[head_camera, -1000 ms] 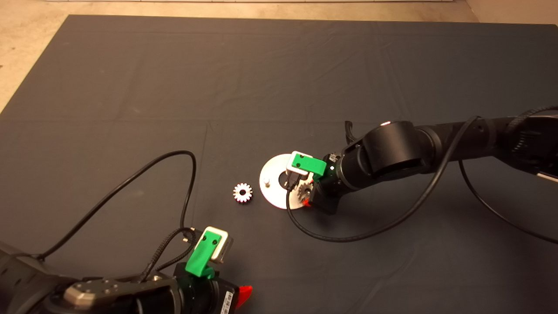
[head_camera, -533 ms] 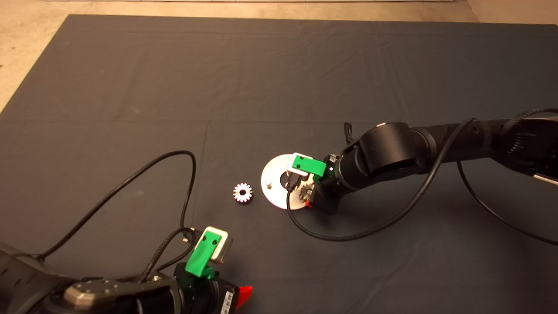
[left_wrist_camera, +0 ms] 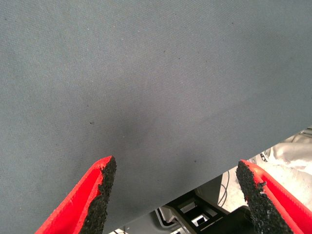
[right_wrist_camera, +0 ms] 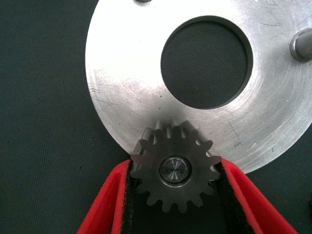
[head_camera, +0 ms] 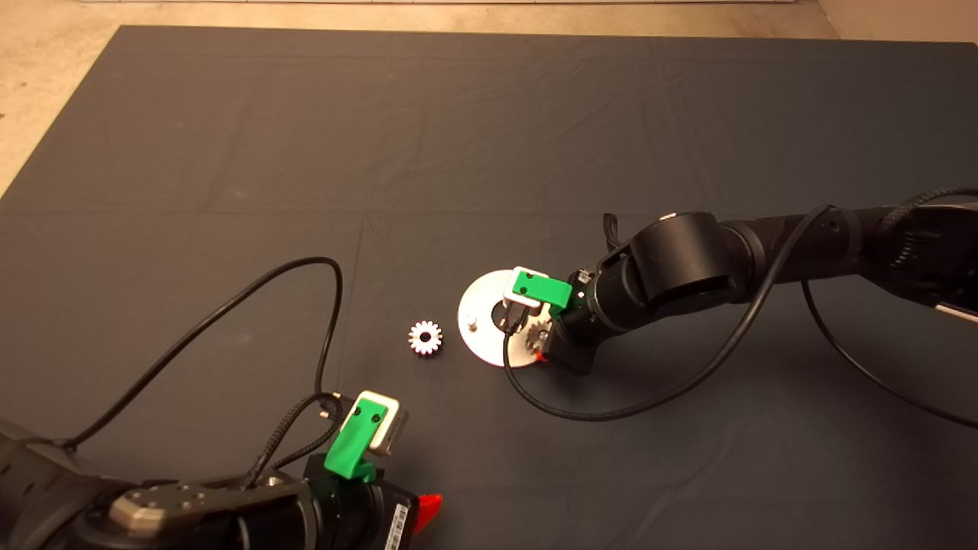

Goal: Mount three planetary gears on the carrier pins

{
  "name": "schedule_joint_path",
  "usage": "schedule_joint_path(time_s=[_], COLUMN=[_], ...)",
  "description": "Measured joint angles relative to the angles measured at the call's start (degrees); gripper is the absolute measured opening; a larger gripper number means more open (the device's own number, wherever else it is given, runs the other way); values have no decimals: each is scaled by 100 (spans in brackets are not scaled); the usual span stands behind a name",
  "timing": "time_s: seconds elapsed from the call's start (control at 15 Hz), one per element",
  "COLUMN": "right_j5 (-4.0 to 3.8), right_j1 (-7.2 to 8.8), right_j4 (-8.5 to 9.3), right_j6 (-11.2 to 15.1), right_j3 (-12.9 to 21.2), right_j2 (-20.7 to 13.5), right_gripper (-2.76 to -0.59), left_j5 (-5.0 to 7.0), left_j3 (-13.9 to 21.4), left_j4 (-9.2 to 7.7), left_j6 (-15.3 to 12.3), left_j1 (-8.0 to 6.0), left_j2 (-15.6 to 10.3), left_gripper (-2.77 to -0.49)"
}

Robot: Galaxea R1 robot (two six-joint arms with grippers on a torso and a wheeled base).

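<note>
Right gripper (right_wrist_camera: 173,195) low at near-right rim of carrier disc (head_camera: 483,305), fingers clamped on gear (right_wrist_camera: 174,171); gear bore sits around pin (right_wrist_camera: 175,170), pin top visible inside, axis vertical. Judgement: next is release and lift straight up. Bare pin (head_camera: 471,321) on disc's left. Loose gear (head_camera: 425,337) on mat (head_camera: 229,153), just left of disc, between both arms. Left gripper (left_wrist_camera: 178,195) parked near-left, fingers spread, empty.

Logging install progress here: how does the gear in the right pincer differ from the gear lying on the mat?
The held gear sits on a carrier pin at the disc's rim, between the right pincer's fingers; the loose gear lies on the mat beside the disc, untouched, its bore empty. Both are small, silvery, toothed and flat.
</note>
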Motion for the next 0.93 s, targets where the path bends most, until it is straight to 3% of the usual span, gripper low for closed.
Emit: schedule_joint_path(time_s=[0.4, 0.6, 0.93], right_j5=[-13, -22, -50], right_j1=[20, 22, 24], right_j4=[108, 197, 364], right_j6=[-4, -6, -6], right_j3=[-20, -20, -20], right_j2=[1, 1, 4], right_gripper=[-219, -192, -165], left_j5=[-2, -2, 0], left_j3=[0, 0, 0], left_j4=[0, 0, 0], left_j6=[0, 0, 0], left_j1=[-2, -2, -2], left_j2=[2, 2, 2], left_gripper=[-151, -151, -151])
